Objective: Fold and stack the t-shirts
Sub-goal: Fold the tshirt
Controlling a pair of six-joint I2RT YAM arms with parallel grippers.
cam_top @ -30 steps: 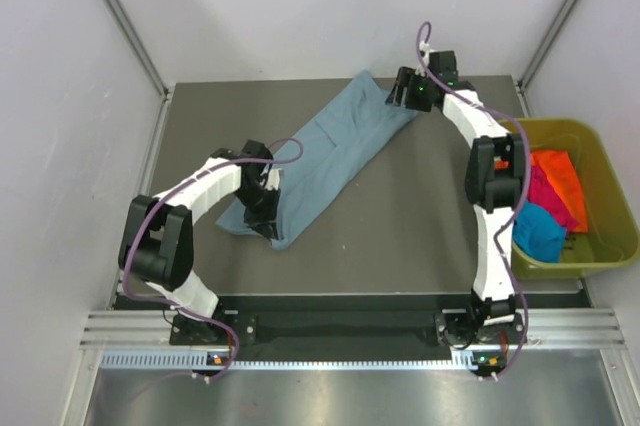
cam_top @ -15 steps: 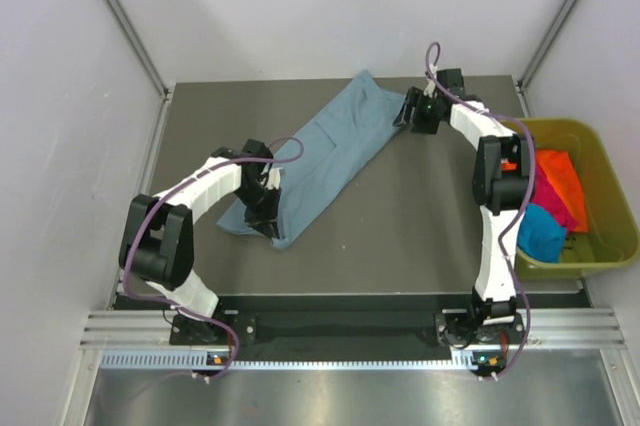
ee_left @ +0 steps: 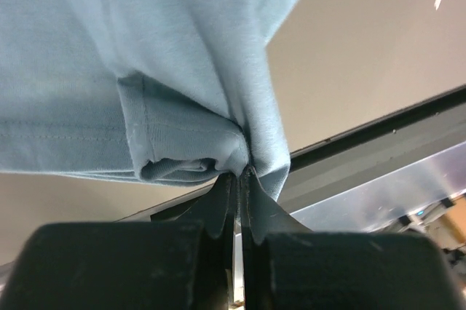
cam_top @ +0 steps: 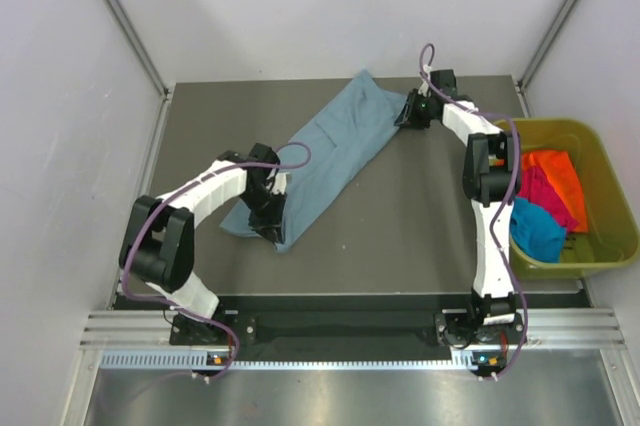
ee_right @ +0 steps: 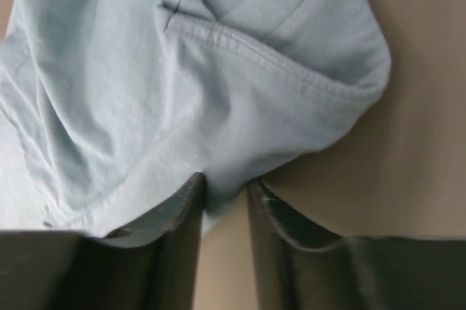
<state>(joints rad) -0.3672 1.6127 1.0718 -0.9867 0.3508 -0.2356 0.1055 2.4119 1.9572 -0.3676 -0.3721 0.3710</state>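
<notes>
Little is done: the grey-blue shirt (cam_top: 325, 161) lies long and loosely folded across the desk (cam_top: 420, 216), its near end pinched in the left hand (cam_top: 268, 218), the right hand (cam_top: 408, 112) half-closed around its far edge, while three bright shirts (cam_top: 548, 198) wait in the bin (cam_top: 600, 161).

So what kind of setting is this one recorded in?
Probably a lab test cell, not a home: plain white walls enclose a dark table, and a green bin holds spare shirts while two arms work a grey-blue t-shirt.

Olive bin (cam_top: 606, 191) on dark table (cam_top: 410, 216)
</notes>
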